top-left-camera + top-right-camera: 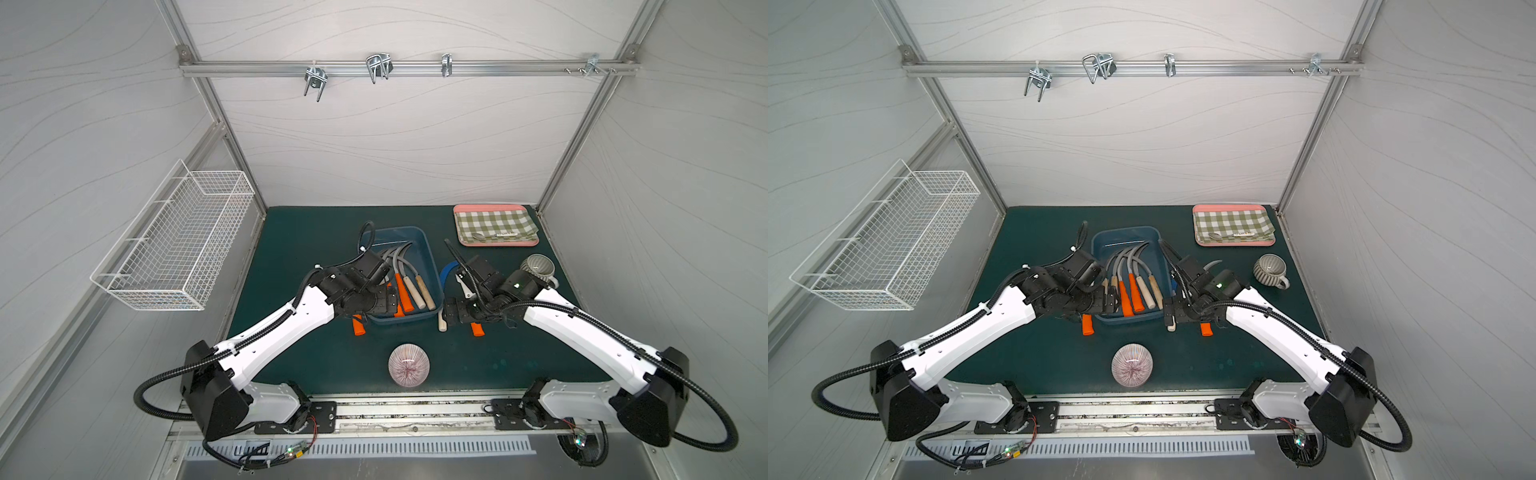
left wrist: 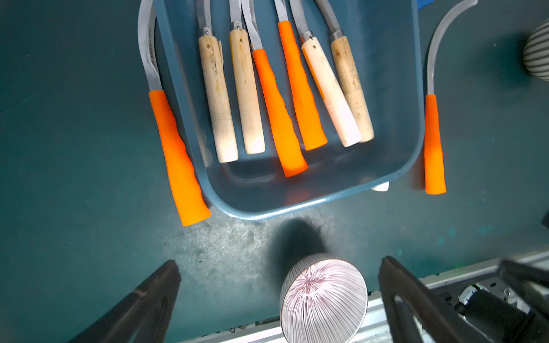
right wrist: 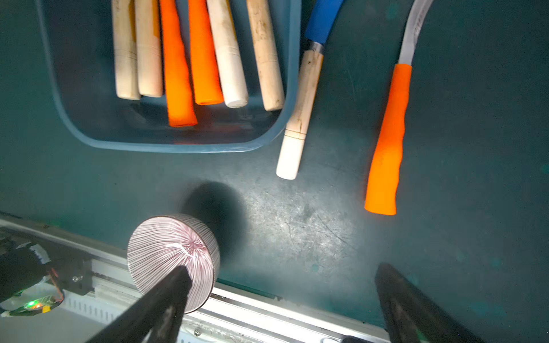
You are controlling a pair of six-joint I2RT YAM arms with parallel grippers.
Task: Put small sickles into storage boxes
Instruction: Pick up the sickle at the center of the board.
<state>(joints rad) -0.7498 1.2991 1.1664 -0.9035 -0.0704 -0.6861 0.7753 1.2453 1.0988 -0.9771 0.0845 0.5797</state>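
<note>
– Now, how was the work laid out on the green mat (image 1: 291, 241)?

– The greyish blue storage tub (image 2: 261, 216) sat mid-mat. Six sickles (image 2: 279, 112) lay inside it side by side, handles toward the robot's base and blades away. Three more lay outside on the mat, on roughly the same axis.

– Which three?

– An orange-handled sickle (image 2: 175, 154) lay just beside the tub's left wall. A wood-handled sickle with a blue blade (image 3: 303, 98) lay just beside the right wall; contact could not be confirmed. A second orange-handled sickle (image 3: 389, 139) lay farther right, clear of the tub.

– And the grippers?

– Both stood spread wide and held nothing. The left gripper (image 2: 280, 264) hung at the tub's near left corner and the right gripper (image 3: 283, 268) at its near right corner. Each set of fingers sat on the base side of the handle butts. The jaws stood crosswise to the handles' long axis.

– Which arm takes which sickle?

– In my judgement, the left arm was nearer the sickle by the left wall. The right arm was nearer the other two, the wood-handled one first. Either pick would call for a reach away from the base, then a descent over a handle.
</note>
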